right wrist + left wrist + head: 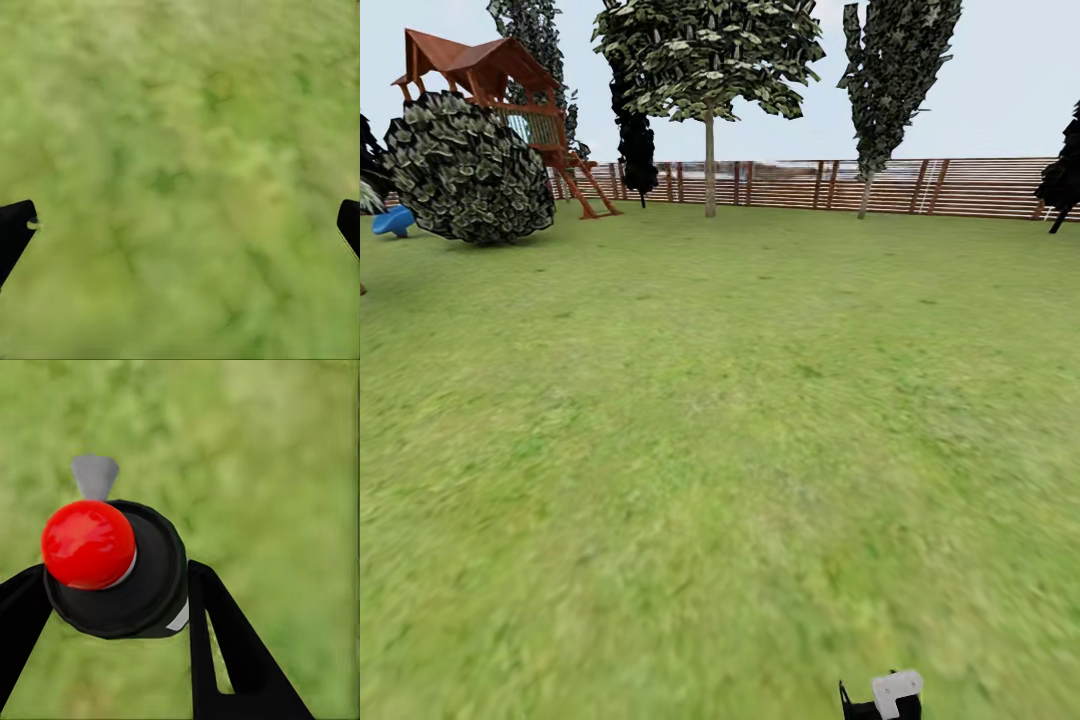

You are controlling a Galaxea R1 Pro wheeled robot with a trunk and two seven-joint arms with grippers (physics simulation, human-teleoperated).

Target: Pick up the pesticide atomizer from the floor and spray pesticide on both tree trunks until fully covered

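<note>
In the left wrist view the pesticide atomizer [142, 585], a black round body with a glossy red knob [88, 544] and a grey nozzle [94, 476], sits between two black fingers [225, 645]. My left gripper [116, 577] is shut on it above grass. Over bare lawn, my right gripper [184, 225] stands open and holds nothing. Far across the garden lawn [720, 420], two tall trees stand by the fence: one with a pale trunk [709, 170] and a wide crown, another with a slim trunk [865, 192] further right.
A brown slat fence [960, 187] closes the far side. A round bush [468, 168], a red wooden playhouse [510, 80] and a blue object [393, 220] stand at the far left. Near-black conifers [636, 140] flank the trees. A white-and-black robot part [885, 695] shows at the bottom.
</note>
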